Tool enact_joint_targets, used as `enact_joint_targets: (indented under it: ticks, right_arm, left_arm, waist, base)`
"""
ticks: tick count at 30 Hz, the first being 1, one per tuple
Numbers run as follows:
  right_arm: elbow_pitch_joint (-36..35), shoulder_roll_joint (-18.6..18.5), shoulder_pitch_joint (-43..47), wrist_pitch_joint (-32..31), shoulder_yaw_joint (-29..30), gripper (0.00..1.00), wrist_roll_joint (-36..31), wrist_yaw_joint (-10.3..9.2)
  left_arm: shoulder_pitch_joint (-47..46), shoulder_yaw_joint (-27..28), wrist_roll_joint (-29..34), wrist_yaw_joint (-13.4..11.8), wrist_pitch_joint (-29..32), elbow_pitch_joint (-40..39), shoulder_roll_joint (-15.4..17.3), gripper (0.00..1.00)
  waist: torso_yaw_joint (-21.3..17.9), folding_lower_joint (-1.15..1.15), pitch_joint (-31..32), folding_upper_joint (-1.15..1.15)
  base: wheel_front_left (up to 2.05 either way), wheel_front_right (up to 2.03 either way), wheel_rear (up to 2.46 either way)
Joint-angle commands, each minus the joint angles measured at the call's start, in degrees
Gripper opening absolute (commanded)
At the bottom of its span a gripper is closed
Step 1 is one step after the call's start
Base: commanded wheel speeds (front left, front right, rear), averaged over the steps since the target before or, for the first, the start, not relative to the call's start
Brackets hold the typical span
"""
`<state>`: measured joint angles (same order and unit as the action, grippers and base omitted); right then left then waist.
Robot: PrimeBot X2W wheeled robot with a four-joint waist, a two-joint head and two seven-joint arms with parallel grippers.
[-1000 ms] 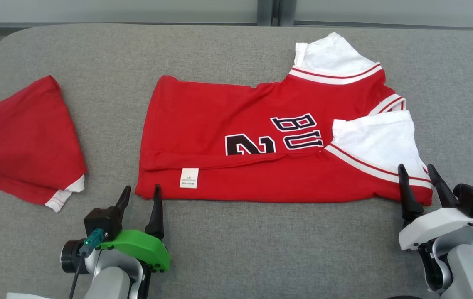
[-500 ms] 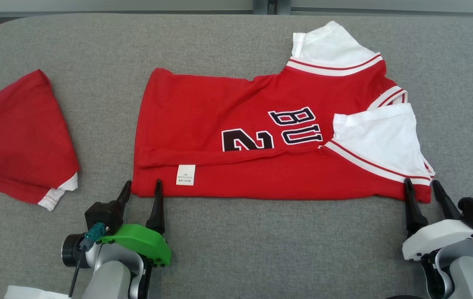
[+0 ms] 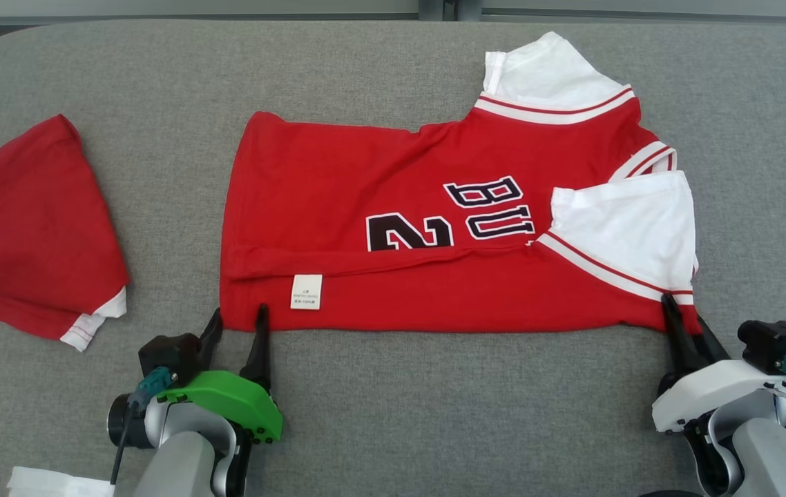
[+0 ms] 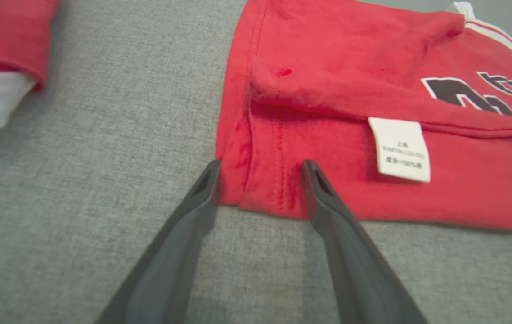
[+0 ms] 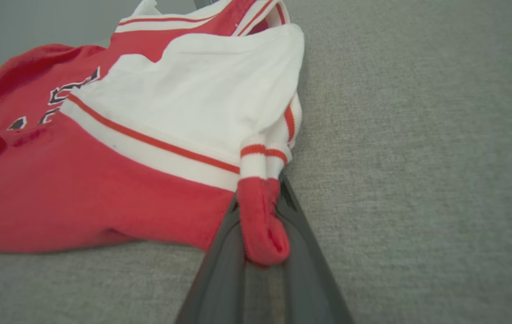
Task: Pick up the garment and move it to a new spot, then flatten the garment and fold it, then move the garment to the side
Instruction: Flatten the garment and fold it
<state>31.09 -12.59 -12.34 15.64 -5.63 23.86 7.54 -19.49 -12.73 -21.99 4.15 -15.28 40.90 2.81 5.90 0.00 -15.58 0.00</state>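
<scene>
Both on shirt [image 3: 393,207], near edge: my L pincer [image 3: 237,315] spread astride hem corner, R pincer [image 3: 681,310] pinching corner by sleeve.

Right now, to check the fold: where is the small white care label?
In the head view the small white care label lies near-left on the red jersey, just right of the left gripper.

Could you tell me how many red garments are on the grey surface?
2. The red jersey lies in the middle, one near corner pinched by the right gripper, the other at the left gripper. A second red garment lies at the left, partly cut off.
</scene>
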Motion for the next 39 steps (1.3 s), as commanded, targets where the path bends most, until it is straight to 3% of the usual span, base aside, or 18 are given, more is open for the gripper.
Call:
enact_joint_targets:
  ticks: [1,6,29,39]
  right_arm:
    - [0.7,-0.1,1.1,-0.9,-0.5,0.0,0.2,-0.11]
    - [0.2,-0.4,1.5,-0.8,-1.1,0.0,1.3,-0.1]
    - [0.5,-0.3,16.7,-0.5,-6.6,0.0,7.7,-0.12]
    - [-0.8,-1.1,20.1,-0.5,-6.8,0.0,9.1,-0.13]
  left_arm:
    - [0.0,-0.1,-0.3,0.3,0.3,0.8,0.2,0.0]
    - [-0.2,-0.4,-0.9,0.7,0.3,1.8,0.2,0.0]
    - [13.8,3.2,6.3,2.8,0.2,10.3,3.4,0.0]
    - [16.4,3.5,7.5,2.9,0.3,12.9,5.1,0.0]
  waist:
    - [0.0,0.0,0.0,0.0]
    - [0.0,0.0,0.9,0.0]
    - [0.4,0.0,19.8,0.0]
    - [1.1,0.0,21.0,0.0]
  base:
    - [0.0,0.0,0.0]
    - [0.0,0.0,0.0]
    - [0.0,0.0,0.0]
    - [0.0,0.0,0.0]
